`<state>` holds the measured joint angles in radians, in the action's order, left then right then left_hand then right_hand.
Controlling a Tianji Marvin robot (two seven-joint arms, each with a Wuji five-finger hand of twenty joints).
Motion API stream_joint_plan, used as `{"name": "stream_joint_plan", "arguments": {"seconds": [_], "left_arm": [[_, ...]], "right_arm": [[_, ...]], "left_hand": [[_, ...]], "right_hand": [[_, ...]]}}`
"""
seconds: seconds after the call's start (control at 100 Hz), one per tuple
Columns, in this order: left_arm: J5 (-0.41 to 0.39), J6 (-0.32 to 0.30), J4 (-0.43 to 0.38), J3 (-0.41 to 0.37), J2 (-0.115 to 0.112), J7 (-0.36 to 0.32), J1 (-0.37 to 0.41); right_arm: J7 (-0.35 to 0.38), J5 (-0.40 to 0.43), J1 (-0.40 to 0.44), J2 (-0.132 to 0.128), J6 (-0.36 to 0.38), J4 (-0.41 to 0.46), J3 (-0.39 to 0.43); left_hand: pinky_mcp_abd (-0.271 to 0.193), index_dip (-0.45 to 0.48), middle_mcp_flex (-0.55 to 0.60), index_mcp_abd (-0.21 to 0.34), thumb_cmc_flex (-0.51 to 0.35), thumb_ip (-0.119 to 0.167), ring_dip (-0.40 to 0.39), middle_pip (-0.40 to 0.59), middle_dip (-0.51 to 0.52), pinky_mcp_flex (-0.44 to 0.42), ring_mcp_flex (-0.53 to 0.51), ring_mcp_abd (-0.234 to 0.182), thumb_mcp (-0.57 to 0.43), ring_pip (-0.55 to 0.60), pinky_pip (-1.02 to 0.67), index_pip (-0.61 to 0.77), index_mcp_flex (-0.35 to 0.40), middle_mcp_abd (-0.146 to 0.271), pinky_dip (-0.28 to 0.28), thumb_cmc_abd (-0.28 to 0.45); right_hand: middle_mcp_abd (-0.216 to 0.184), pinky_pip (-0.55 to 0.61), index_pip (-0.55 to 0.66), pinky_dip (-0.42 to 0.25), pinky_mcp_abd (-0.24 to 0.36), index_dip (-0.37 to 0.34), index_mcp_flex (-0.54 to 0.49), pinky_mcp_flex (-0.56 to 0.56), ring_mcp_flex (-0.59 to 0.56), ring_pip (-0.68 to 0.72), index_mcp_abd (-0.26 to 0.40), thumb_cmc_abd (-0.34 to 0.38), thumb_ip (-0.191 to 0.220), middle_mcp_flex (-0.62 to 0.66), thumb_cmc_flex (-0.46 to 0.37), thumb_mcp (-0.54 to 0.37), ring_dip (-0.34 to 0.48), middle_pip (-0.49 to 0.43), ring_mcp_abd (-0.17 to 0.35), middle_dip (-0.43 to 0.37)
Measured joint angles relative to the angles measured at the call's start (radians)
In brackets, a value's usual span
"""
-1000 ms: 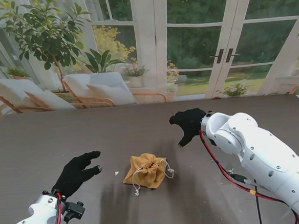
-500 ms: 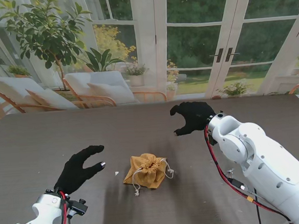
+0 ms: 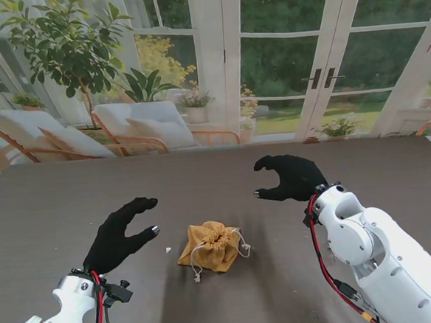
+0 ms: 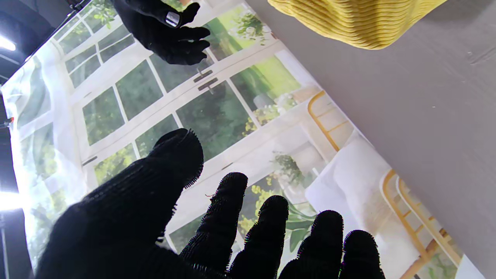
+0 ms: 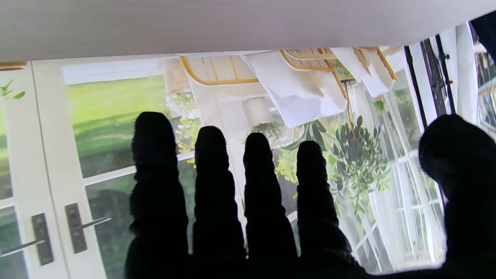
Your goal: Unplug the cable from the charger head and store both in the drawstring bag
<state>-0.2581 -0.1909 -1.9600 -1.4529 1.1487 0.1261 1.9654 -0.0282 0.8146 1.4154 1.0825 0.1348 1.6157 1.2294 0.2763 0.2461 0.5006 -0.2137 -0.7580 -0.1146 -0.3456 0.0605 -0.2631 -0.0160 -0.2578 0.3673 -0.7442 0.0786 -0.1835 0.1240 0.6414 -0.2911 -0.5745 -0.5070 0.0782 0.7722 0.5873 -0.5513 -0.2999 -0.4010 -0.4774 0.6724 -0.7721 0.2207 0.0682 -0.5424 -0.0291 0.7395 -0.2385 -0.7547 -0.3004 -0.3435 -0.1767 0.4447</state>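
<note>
A mustard-yellow drawstring bag [image 3: 211, 245] lies on the dark table, its neck gathered and its white cords trailing beside it. The cable and the charger head are nowhere in view. My left hand [image 3: 121, 236], in a black glove, hovers to the left of the bag with fingers spread and nothing in it. My right hand [image 3: 292, 177] floats farther from me, right of the bag, fingers curled apart and empty. The left wrist view catches the bag [image 4: 360, 21] and the right hand [image 4: 164, 29]; the right wrist view shows only its own fingers [image 5: 217, 193].
A tiny white speck [image 3: 168, 249] lies on the table [image 3: 70, 201] just left of the bag. Glass doors, lounge chairs and plants stand beyond the far edge. Red cables run along both forearms.
Both hands have risen and drifted: the left hand farther from me and a little toward the bag, the right hand to the right with its arm pulling back. The bag has not moved.
</note>
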Motion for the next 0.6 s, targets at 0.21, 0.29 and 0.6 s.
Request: {"name": "stream_joint_plan", "arguments": {"seconds": [0.21, 0.29, 0.6], "left_arm": [[-0.028, -0.024, 0.005, 0.017, 0.002, 0.031, -0.001], [-0.038, -0.043, 0.006, 0.023, 0.002, 0.046, 0.002], [-0.042, -0.079, 0.021, 0.037, 0.008, 0.073, 0.009]], "right_arm": [[-0.049, -0.072, 0.086, 0.012, 0.022, 0.014, 0.049], [-0.073, -0.097, 0.117, 0.018, 0.034, 0.015, 0.068], [-0.129, -0.133, 0.184, 0.029, 0.078, -0.014, 0.099]], "left_hand": [[0.002, 0.000, 0.000, -0.013, 0.000, 0.000, 0.001, 0.000, 0.000, 0.000, 0.000, 0.000, 0.013, 0.000, 0.001, 0.000, -0.017, 0.003, 0.000, 0.000], [0.002, 0.000, 0.000, -0.015, 0.000, 0.000, 0.001, 0.000, 0.000, 0.000, 0.000, 0.000, 0.013, 0.000, 0.001, 0.000, -0.017, 0.003, 0.000, 0.000], [0.003, 0.000, 0.000, -0.015, 0.000, 0.000, 0.001, 0.000, 0.000, 0.000, 0.000, 0.000, 0.013, 0.000, 0.001, 0.000, -0.017, 0.003, 0.000, 0.001]], "right_hand": [[0.000, 0.000, -0.007, 0.000, 0.000, 0.000, 0.000, 0.000, 0.000, 0.000, 0.000, 0.000, 0.003, 0.000, -0.025, -0.001, -0.001, 0.011, 0.000, 0.000], [0.000, 0.000, -0.007, 0.000, 0.000, 0.000, 0.000, 0.000, 0.000, 0.000, 0.000, 0.000, 0.003, 0.000, -0.025, 0.000, -0.001, 0.012, 0.000, 0.000], [0.000, 0.000, -0.010, 0.000, -0.001, 0.000, 0.000, 0.000, 0.000, -0.001, -0.002, 0.000, 0.003, 0.000, -0.029, 0.001, -0.001, 0.014, 0.000, 0.000]]}}
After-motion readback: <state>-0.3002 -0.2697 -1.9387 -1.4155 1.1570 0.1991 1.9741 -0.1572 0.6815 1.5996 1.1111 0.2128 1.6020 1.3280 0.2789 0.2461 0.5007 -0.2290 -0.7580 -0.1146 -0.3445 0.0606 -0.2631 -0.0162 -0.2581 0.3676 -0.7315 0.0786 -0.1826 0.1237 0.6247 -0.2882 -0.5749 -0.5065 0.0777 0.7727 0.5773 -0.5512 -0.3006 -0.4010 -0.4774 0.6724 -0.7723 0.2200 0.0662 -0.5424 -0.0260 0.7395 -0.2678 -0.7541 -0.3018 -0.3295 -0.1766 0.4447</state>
